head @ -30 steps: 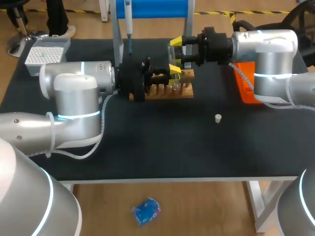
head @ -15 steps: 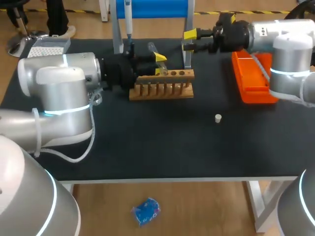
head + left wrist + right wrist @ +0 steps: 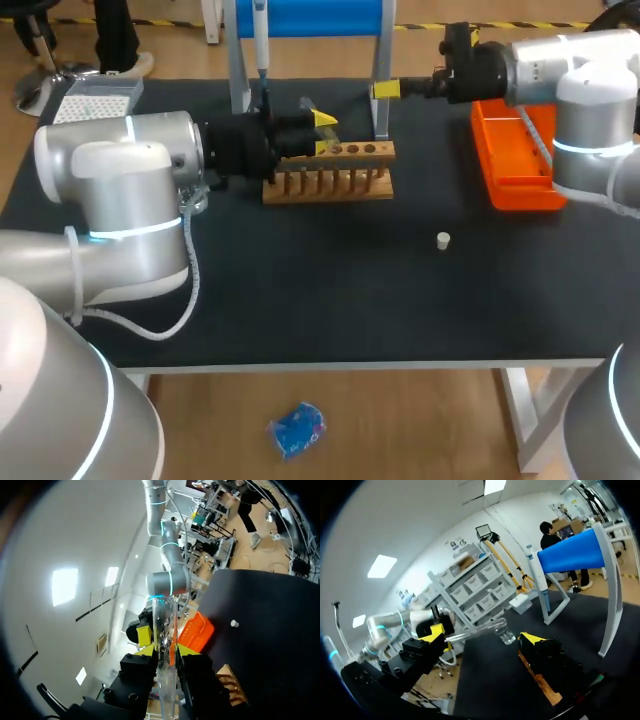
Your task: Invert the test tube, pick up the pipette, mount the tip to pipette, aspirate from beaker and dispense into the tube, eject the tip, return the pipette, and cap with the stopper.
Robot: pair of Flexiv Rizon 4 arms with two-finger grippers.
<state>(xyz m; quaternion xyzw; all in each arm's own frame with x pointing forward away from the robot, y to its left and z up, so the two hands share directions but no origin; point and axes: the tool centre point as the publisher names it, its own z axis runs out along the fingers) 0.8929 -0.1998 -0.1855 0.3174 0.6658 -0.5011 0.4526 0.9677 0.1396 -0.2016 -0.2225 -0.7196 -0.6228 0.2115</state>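
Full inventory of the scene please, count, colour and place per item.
test tube: 1, clear, in the left claw, above the rack's left end
rack: 1, wooden, far middle of the table
pipette: 1, pale, hanging on the stand
stand: 1, blue, behind the rack
tip box: 1, white, far left corner
tray: 1, orange, right of the rack
stopper: 1, white, on the table, nearer than the rack
table: 1, black
left claw: shut on the test tube
right claw: open, empty, beside the stand
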